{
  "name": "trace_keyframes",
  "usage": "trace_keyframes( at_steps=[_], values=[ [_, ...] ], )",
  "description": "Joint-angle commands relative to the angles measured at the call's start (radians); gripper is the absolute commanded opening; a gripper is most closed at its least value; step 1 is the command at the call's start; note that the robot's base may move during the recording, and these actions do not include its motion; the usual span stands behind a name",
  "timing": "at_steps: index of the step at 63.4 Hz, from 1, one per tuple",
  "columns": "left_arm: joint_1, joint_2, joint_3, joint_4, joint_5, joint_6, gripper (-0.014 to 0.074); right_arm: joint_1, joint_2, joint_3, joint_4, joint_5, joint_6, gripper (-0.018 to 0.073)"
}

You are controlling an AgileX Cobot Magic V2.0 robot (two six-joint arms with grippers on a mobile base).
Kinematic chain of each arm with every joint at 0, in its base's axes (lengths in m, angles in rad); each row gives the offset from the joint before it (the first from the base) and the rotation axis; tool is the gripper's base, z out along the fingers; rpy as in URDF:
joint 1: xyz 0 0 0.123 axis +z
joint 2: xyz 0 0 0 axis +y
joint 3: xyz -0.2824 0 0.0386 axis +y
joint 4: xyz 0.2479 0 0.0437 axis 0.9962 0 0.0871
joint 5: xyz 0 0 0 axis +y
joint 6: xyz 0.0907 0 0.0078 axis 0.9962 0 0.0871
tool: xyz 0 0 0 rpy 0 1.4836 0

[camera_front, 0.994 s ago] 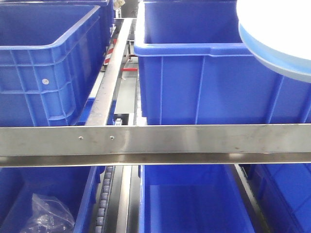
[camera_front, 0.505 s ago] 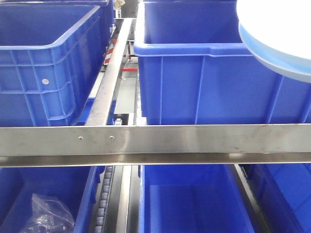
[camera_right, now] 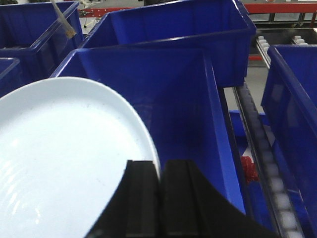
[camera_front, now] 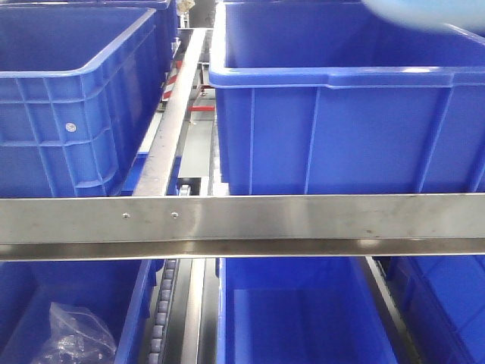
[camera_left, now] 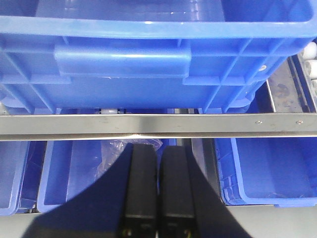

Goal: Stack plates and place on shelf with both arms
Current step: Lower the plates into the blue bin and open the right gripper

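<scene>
My right gripper (camera_right: 159,166) is shut on the rim of a round white plate (camera_right: 64,158) and holds it above an open blue crate (camera_right: 173,89). I cannot tell whether a second plate lies under it. In the front view only a blurred pale edge of the plate (camera_front: 424,11) shows at the top right. The shelf's steel front rail (camera_front: 242,224) runs across the front view and also across the left wrist view (camera_left: 158,125). My left gripper (camera_left: 159,153) is shut and empty, just below and in front of that rail.
Large blue crates fill the tiers: upper left (camera_front: 68,98), upper right (camera_front: 341,129), lower middle (camera_front: 303,311). A clear plastic bag (camera_front: 72,337) lies in the lower left crate. A roller track (camera_right: 270,163) with a red object (camera_right: 249,168) runs right of the crate.
In the front view the plate has risen from the upper right corner almost out of the top edge. The shelf and crates have not moved.
</scene>
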Motion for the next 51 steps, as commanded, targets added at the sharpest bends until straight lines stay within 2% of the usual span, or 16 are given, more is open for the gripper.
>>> trace_keyframes(
  at_steps=[1,20,34,39,41,48,51],
  values=[
    [-0.004,-0.006,-0.025,-0.003,-0.072,-0.005,0.0086,-0.005,0.107,-0.144,-0.008,-0.113,-0.001,0.0028],
    [-0.004,-0.006,-0.025,-0.003,-0.072,-0.005,0.0086,-0.005,0.451,-0.48,-0.008,-0.113,-0.001,0.0028],
    [-0.004,-0.006,-0.025,-0.003,-0.072,-0.005,0.0086,-0.005,0.619,-0.601,-0.008,-0.114,-0.001,0.0049],
    [-0.004,-0.006,-0.025,-0.003,-0.072,-0.005,0.0086,-0.005,0.647,-0.606,-0.008,-0.139,-0.001,0.015],
    [-0.004,-0.006,-0.025,-0.003,-0.072,-0.005,0.0086,-0.005,0.654,-0.606,-0.008,-0.141,-0.001,0.0243],
    [-0.004,-0.006,-0.025,-0.003,-0.072,-0.005,0.0086,-0.005,0.656,-0.606,-0.008,-0.135,-0.001,0.0484],
    [-0.004,-0.006,-0.025,-0.003,-0.072,-0.005,0.0086,-0.005,0.648,-0.606,-0.008,-0.121,-0.001,0.0515]
  ],
)
